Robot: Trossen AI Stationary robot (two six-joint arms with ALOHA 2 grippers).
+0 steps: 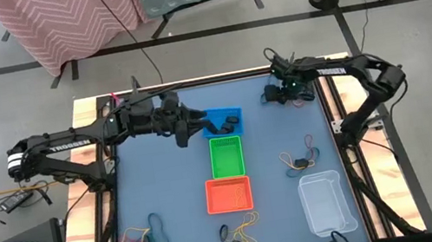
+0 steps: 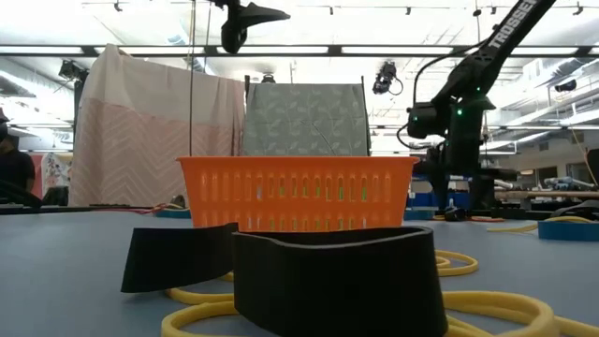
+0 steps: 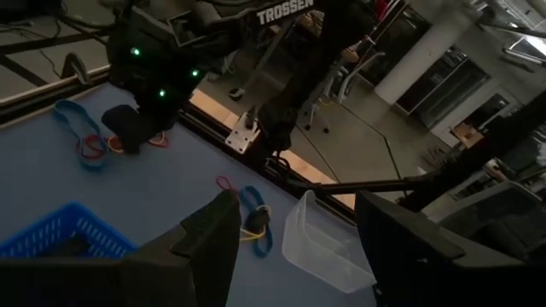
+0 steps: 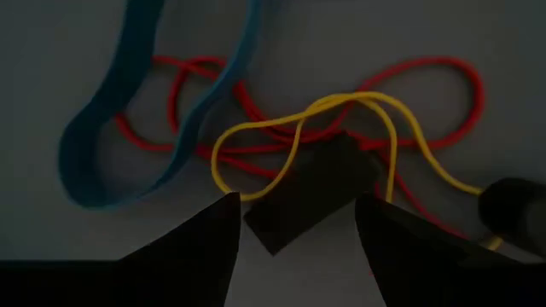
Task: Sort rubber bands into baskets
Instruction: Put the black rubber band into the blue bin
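The right pincer [image 4: 290, 223] hovers open over a knot of rubber bands [image 4: 341, 128] beyond the blue basket [image 1: 223, 120], likely going for the black band; the left pincer [image 3: 294, 230], open, waits above that basket.

Blue [image 1: 223, 121], green [image 1: 226, 156] and orange baskets [image 1: 228, 194] are lined mid-table, a clear tub [image 1: 327, 201] near-right. Rubber bands [image 1: 145, 238] are scattered around.

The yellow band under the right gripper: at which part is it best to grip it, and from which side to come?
Probably from straight above, at the top of the yellow band's arch. There it lies over the red band and clear of the black band, but with little bare mat beside it for the fingers. The right gripper is open above the pile, so a small shift may suffice.
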